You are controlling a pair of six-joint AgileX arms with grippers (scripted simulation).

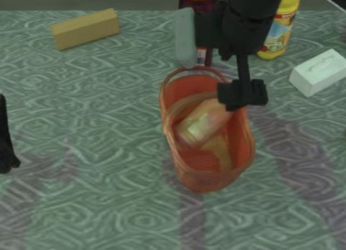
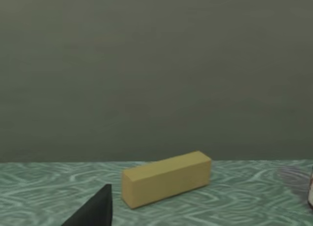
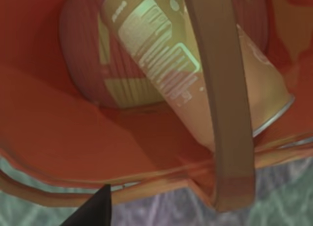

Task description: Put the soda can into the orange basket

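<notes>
The right gripper (image 1: pixel 243 94) is held above the far rim of the oval orange woven basket (image 1: pixel 243 152), on its right side. Whether its fingers are spread or pressed together cannot be told from these views, but nothing is seen pinched between them. Just below and beside the fingers, the small tan-orange soda can (image 1: pixel 201 123) is seen lying tilted on its side inside the basket, under the arched handle (image 3: pixel 220 99); in the right wrist view the can (image 3: pixel 161 64) is shown resting against the basket's inner wall (image 3: pixel 49 128). The placing is judged to be done: the can is in the basket and apart from the gripper. Only the withdrawal of the right arm is judged to be left. The left gripper (image 1: pixel 5 139) is parked at the worktop's left edge, well apart from the basket.
</notes>
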